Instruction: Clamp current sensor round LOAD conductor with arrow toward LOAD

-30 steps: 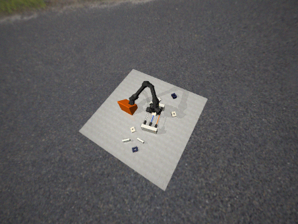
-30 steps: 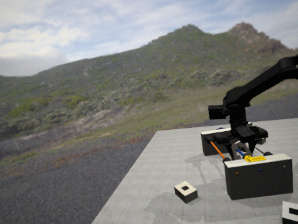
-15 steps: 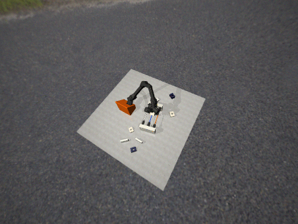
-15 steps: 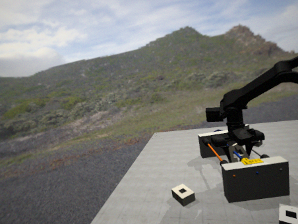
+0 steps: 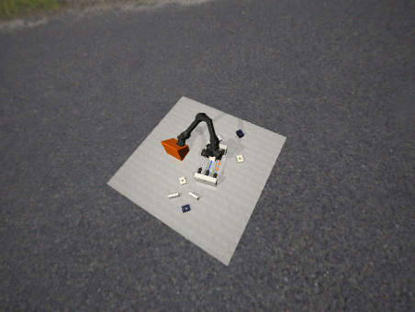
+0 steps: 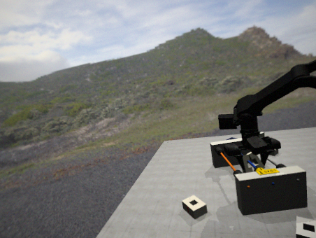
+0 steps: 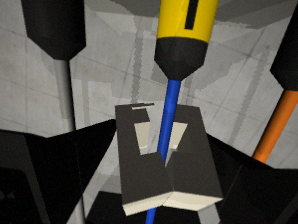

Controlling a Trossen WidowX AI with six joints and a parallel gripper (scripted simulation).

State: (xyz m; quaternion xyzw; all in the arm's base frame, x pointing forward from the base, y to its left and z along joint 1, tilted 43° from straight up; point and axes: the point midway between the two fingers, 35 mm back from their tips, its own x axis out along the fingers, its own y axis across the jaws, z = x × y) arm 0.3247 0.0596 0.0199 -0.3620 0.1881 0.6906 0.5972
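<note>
The split-core sensor has dark grey faces and cream edges. My gripper is shut on it, one finger on each side. Its two halves meet at the near end in the wrist view and stand apart at the far end. The blue conductor runs in through the gap, across the window, and comes out below the near end. A yellow marker reading LOAD sits on this conductor, beyond the sensor's far end in the wrist view. I cannot make out the arrow.
An orange conductor and a grey conductor flank the blue one. They run between a front block and a back block. Cream square pieces, dark pieces, bars and an orange box stand around.
</note>
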